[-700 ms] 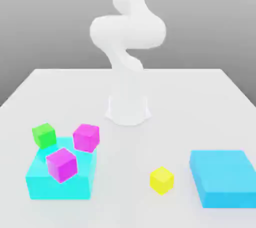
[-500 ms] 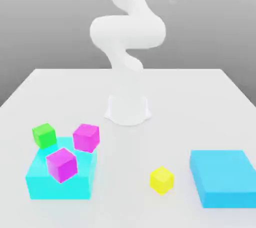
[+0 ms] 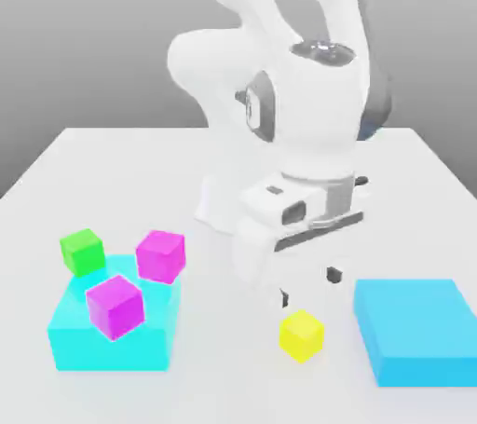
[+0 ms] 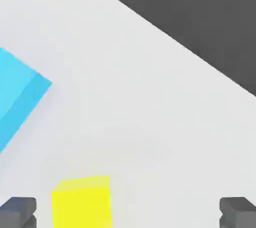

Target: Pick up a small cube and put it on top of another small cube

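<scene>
The small yellow cube (image 3: 301, 335) rests on the white table near the front, between the two cyan blocks. My gripper (image 3: 309, 287) hangs open just above and a little behind it, with nothing between its dark fingertips (image 3: 333, 275). In the hand view the yellow cube (image 4: 81, 202) lies close to one fingertip (image 4: 19, 211), off-centre in the wide gap of the gripper (image 4: 128, 212). A green cube (image 3: 81, 251) and two magenta cubes (image 3: 160, 255) (image 3: 115, 305) sit at the exterior view's left.
A cyan block (image 3: 114, 324) at the exterior view's left carries both magenta cubes. A flat cyan block (image 3: 416, 331) lies at the exterior view's right, its corner (image 4: 15, 96) showing in the hand view. The arm's base (image 3: 224, 203) stands mid-table.
The arm has swung down from the top of the picture. The open gripper dropped from high above to just over the table by the yellow cube. No cube has moved.
</scene>
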You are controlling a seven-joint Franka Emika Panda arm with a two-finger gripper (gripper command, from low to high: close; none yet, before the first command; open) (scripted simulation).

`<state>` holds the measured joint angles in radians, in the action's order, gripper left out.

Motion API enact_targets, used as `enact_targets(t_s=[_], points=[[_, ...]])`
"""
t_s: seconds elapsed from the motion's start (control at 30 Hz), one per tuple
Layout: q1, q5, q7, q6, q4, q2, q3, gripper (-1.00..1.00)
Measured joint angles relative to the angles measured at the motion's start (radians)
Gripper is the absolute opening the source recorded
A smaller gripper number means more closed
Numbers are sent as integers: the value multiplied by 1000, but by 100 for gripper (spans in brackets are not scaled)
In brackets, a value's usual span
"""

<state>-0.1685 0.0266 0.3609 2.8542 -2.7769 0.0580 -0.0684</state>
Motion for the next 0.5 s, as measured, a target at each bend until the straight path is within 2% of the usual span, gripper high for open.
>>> enact_targets(t_s=[0.2,0.23,0.5], points=[[-32,30,12,172,26,217,37,0],[-37,34,14,194,31,245,44,-100],[-32,35,16,177,27,224,38,-100]])
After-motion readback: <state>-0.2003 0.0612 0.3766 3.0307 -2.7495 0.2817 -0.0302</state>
